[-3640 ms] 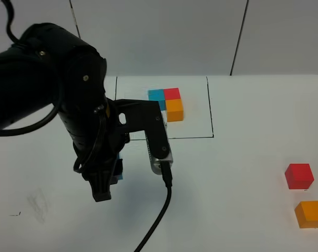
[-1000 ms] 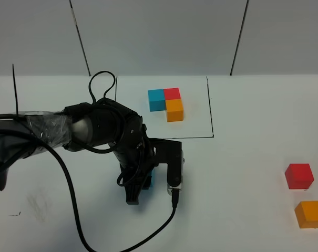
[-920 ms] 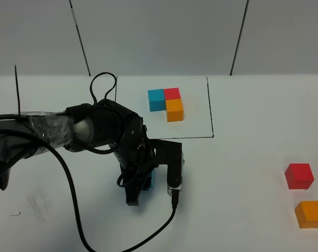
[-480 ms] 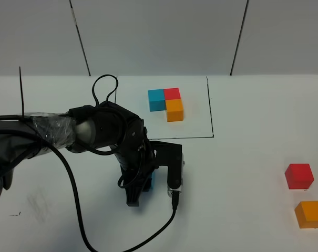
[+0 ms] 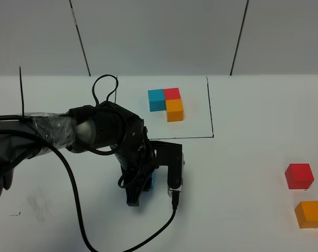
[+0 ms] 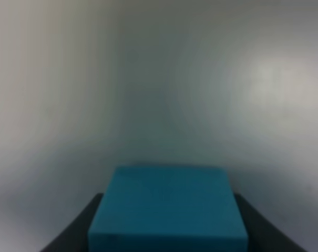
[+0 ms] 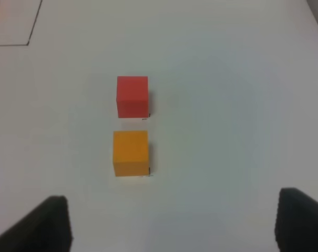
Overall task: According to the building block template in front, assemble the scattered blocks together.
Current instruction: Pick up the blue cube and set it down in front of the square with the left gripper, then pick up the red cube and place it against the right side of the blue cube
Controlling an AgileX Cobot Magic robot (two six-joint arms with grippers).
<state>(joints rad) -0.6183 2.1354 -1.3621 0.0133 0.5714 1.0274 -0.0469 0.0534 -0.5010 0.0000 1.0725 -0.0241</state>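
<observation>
Blue block (image 5: 151, 180): clamped in left end effector (image 5: 143, 186), low over desk (image 5: 243, 157), near side of building block template (image 5: 166, 103).
Red block (image 5: 298, 175), orange block (image 5: 310, 213): well right of template, apart, untouched.
Right end effector (image 7: 174, 226): fingers apart, empty.
Judged: nothing joined yet.

High camera overlooks table (image 5: 243, 157); wrist cameras face down

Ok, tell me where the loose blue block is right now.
Exterior high view: the loose blue block is left of centre, gripped by the left gripper, just on the near side of the drawn rectangle holding the template.
</observation>
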